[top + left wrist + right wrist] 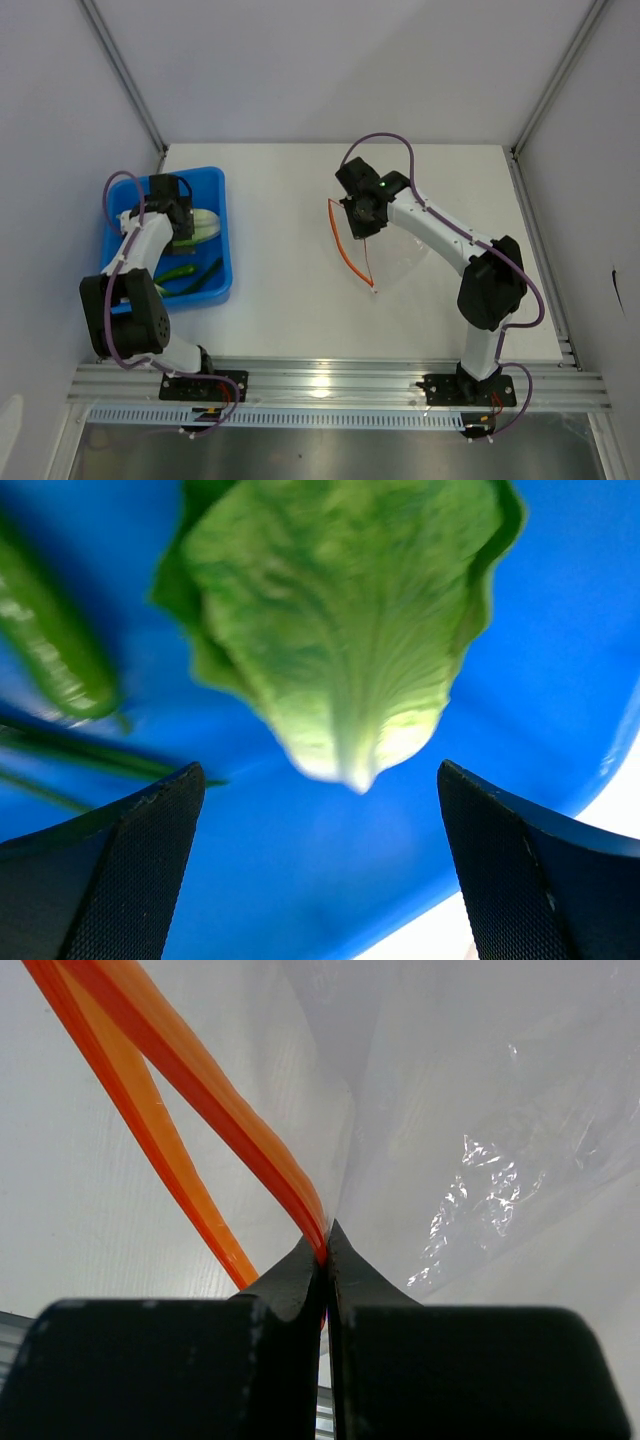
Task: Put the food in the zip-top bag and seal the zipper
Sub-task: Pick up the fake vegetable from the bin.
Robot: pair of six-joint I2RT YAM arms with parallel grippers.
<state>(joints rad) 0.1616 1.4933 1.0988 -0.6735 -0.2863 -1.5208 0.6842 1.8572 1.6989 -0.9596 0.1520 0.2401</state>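
Step in hand: first pick. Left tool [318, 790] is positioned wide open and empty over the lettuce [340, 630] in the blue bin [560, 680], desk [290, 250] left. Right tool [326, 1240] is clamped on the zipper [200, 1110], with the bag [480, 1110] at mid-desk. Next, the left tool likely needs lowering around the lettuce and closing.

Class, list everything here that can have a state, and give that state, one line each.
bin: holds the lettuce leaf and green peppers
lettuce leaf: lying in the bin, not gripped
left tool: open, above the lettuce leaf
zipper: unsealed, strips apart
right tool: shut on the zipper
bag: mouth open, no food visible inside
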